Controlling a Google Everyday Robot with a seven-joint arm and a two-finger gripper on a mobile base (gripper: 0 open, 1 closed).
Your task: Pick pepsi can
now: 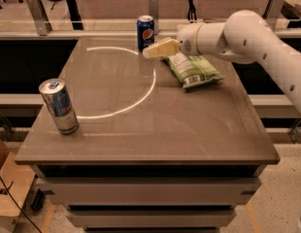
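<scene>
a brown table (141,130) seen from above and in front. the pepsi can (145,32), short and dark blue with a round red, white and blue logo and a silver top, stands upright near the table's far edge, about midway along it. a white robot arm (247,33) reaches in from the right. its cream-coloured gripper (153,51) points left and sits just beside the can, slightly nearer the camera and to the can's right, apparently not touching it. whether the gripper is open or closed cannot be told from this view. a green snack bag (194,69) lies flat below the arm, and a taller silver-blue can (59,107) stands well apart at the near left (not the one wanted).

judging by its look, the pepsi can is a stiff, smooth metal cylinder, likely slippery, and it would dent if squeezed hard. whether it is full or empty is unknown, so its weight is uncertain. the best hold is probably across the middle of its side wall, with the gripper level and squeezing firmly but gently.
</scene>
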